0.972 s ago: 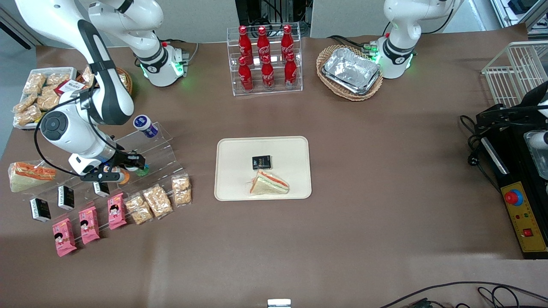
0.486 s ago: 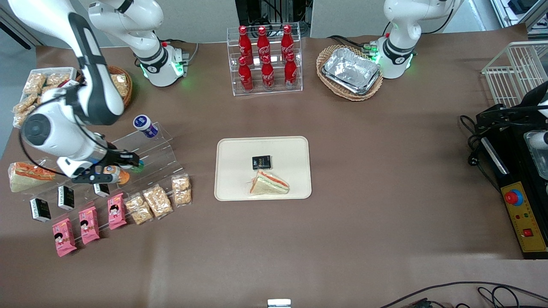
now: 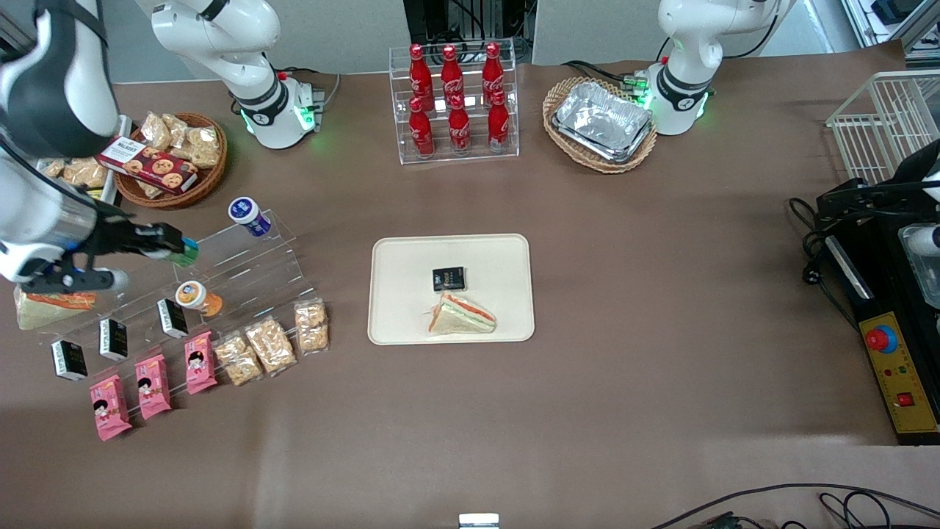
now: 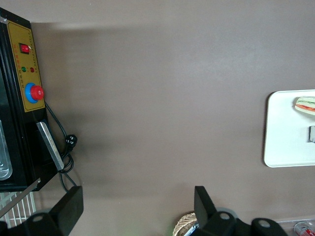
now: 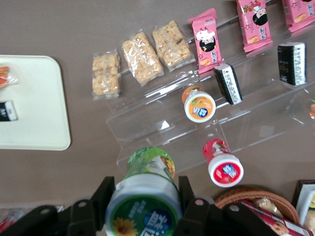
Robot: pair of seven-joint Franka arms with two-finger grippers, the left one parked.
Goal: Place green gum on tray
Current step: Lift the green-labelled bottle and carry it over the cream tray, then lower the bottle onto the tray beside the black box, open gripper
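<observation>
Holding the small green-bodied gum bottle with the white round lid (image 5: 145,194) in my right arm's tool (image 5: 143,196), fingers clamped on either side of its body just under the lid. Front view confirms: tool (image 3: 172,250) is up off the clear acrylic stepped display rack (image 3: 246,268), green gum (image 3: 187,253) showing at its tip.

Change vs a second ago: tool was low on the rack next to the orange-bodied gum bottle (image 3: 194,296); now it's raised and pulled back toward the working arm's end of the tabletop (image 3: 624,294), and the gum came with it. Orange bottle stays on the rack, as does the blue-bodied bottle (image 3: 248,215) on a higher step.

Meaning: pick looks done, grip seems solid. Remaining is the carry to the cream rectangular plastic tray (image 3: 396,253), well apart from the tool, toward mid-table. Tray already carries a wrapped triangular sandwich (image 3: 461,314) and a small black packet (image 3: 449,278); I'd aim for the bare area nearest the rack.
</observation>
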